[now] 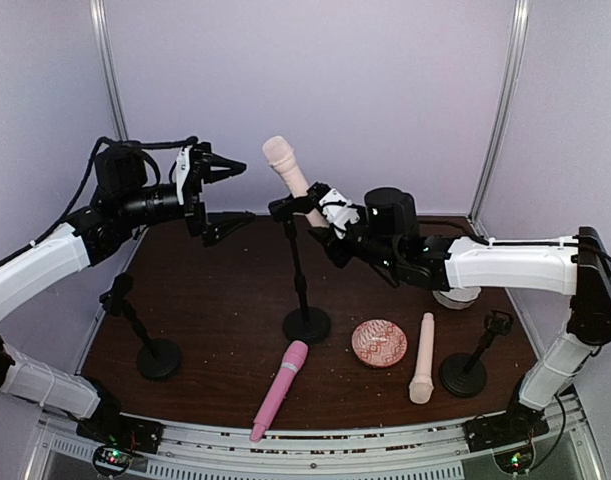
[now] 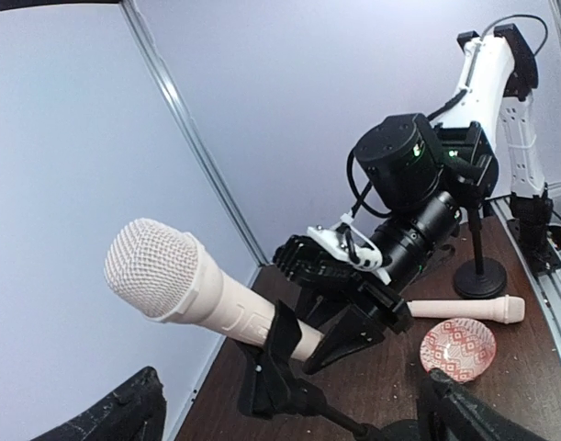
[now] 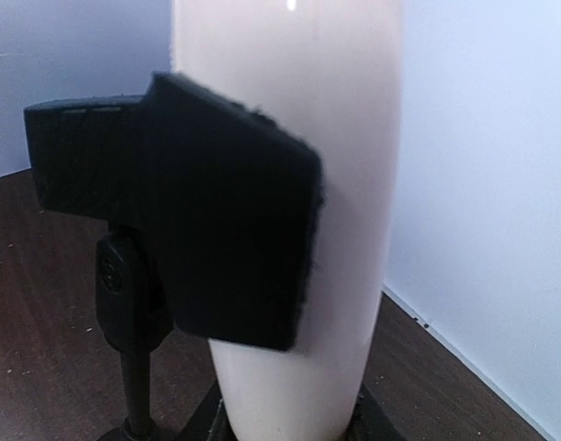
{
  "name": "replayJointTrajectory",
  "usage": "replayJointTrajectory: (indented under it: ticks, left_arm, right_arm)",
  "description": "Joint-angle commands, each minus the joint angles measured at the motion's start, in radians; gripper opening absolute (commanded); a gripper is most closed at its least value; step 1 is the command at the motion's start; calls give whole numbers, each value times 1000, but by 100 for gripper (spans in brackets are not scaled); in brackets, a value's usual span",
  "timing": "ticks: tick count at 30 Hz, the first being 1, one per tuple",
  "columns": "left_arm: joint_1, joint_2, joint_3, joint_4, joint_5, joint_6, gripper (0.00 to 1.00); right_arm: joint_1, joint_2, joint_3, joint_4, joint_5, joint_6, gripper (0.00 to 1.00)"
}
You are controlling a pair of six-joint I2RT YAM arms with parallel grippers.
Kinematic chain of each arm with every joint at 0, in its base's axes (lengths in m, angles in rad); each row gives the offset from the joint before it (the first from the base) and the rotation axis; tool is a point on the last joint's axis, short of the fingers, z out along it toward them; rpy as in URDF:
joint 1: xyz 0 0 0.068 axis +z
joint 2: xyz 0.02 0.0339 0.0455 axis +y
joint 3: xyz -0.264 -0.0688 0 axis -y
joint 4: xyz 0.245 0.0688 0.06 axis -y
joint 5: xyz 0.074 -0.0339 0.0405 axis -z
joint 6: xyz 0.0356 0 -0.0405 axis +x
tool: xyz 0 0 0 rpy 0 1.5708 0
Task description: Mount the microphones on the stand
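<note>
Nearest, along the worktop's (image 1: 215, 300) front edge, lay the pink mic (image 1: 280, 390), its head pointing inward toward the centre stand's (image 1: 306, 323) round base. Right of it sat a patterned dish (image 1: 378, 343), and just beside the dish the loose peach mic (image 1: 422, 358) lay flat, head toward the front edge. An empty stand (image 1: 465, 375) stood near the front-right corner and another (image 1: 157, 358) near the left edge.

At mid-worktop the clipped mic (image 1: 290, 172) sat in the centre stand's clip, tilted, its head up and toward the back-left. The right claw (image 1: 320, 213) was closed on this mic's lower body just below the clip; in the right wrist view the black clip (image 3: 234, 230) pressed flat against the pale shaft.

The left claw (image 1: 243, 192) hung above the back-left part of the worktop, its jaws spread wide and holding nothing, pointed at the clipped mic's head but apart from it.
</note>
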Motion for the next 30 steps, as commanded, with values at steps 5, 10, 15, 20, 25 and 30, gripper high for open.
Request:
replayJointTrajectory:
  ticks: [5,10,15,20,25,30]
  left_arm:
    - [54,71,73,36,-46,-203,98]
    - [64,73,64,74,-76,-248,98]
    - [68,71,64,57,-117,-234,98]
    - [87,93,93,24,-53,-240,98]
    - [111,90,87,49,-47,-291,98]
    - [129,115,98,54,-86,-399,98]
  right_arm:
    - [-153,127,274,76,125,19,0]
    - [-215,231,382,94,184,39,0]
    - [-240,321,469,63,232,46,0]
    - [-256,366,494,21,283,101,3]
    - [-256,346,434,32,298,127,24]
    - [-256,330,425,-26,312,153,55]
